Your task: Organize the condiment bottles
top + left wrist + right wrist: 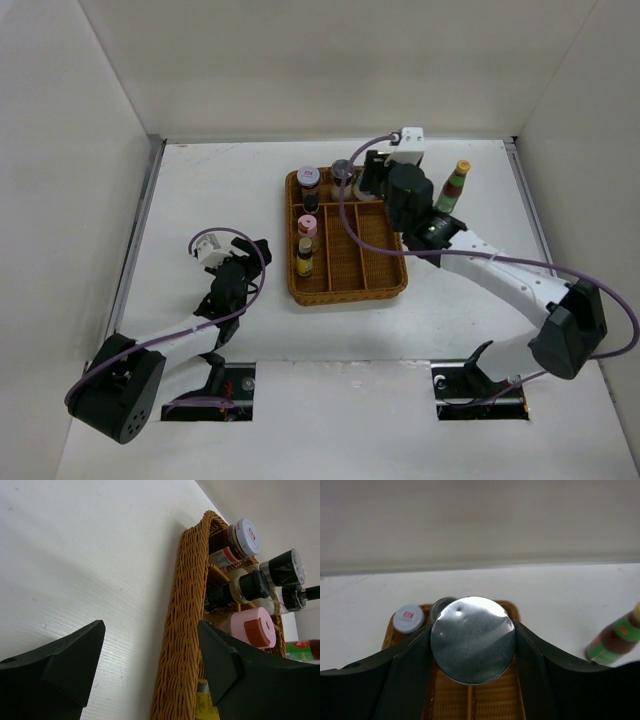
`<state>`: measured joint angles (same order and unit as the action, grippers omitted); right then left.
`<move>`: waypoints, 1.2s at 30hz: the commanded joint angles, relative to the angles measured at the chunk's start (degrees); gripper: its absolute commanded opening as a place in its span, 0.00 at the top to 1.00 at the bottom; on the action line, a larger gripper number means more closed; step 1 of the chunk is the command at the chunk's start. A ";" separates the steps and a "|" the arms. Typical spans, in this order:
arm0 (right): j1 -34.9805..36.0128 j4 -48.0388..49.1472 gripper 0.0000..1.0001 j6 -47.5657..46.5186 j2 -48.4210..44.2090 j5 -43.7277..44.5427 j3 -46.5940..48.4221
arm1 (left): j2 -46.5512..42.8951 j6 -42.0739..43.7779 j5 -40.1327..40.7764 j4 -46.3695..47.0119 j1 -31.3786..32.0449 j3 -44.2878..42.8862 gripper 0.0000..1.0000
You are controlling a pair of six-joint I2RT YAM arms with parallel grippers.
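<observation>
My right gripper (472, 647) is shut on the tall shaker, whose round grey lid (472, 640) fills the gap between the fingers. It hangs over the back of the wicker tray (345, 295). The tray's left column holds a white-lidded jar (309, 177), a dark-lidded bottle (311, 200), a pink-capped one (309, 226) and a small yellow-capped one (304, 258). A grey-lidded bottle (343, 172) stands beside the jar. A yellow-capped dark sauce bottle (455, 187) stands on the table to the right of the tray. Left of the tray, my left gripper (150, 655) is open and low, with nothing in it.
The tray's woven left wall (182, 630) runs between my left fingertips in the left wrist view. White walls enclose the table on three sides. The right arm (500, 275) stretches across the table's right half.
</observation>
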<state>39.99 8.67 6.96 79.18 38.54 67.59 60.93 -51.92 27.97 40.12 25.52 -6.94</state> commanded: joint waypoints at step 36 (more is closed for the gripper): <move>-9.51 -0.57 0.11 6.40 -2.26 -4.19 -4.39 | -0.63 -0.55 -0.98 3.12 -0.16 -1.58 0.26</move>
<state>37.32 9.28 12.64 80.79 29.93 64.84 60.93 -51.92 27.73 40.16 25.52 -6.94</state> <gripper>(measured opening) 0.898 0.735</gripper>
